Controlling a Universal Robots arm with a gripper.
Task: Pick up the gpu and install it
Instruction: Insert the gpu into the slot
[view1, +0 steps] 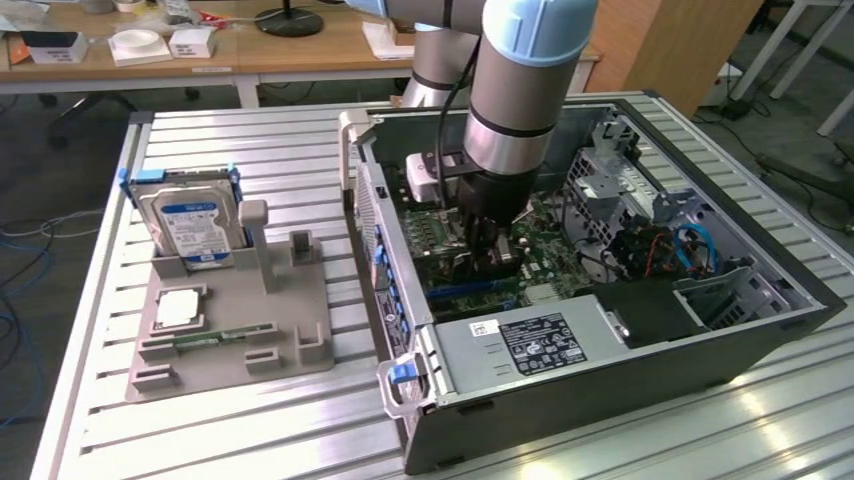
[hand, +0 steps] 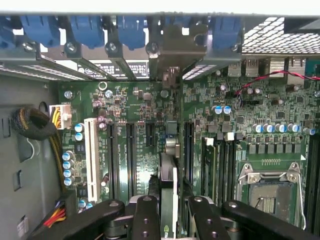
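Exterior view: arm is reaching down into the open computer case (view1: 747, 330); gripper (view1: 491, 258) is hanging low over the motherboard (view1: 561, 255), gpu (view1: 487, 262) carried edge-on. Pickup is done, seating not yet. Tray (view1: 227, 345) beside the case is bearing the hard drive (view1: 194, 225).

Wrist view: fingers (hand: 146, 220) are clamping the gpu (hand: 169, 192), poised above the slots (hand: 131, 150). Rear bracket (hand: 172, 55) and cable bundle (hand: 32, 125) are crowding close.
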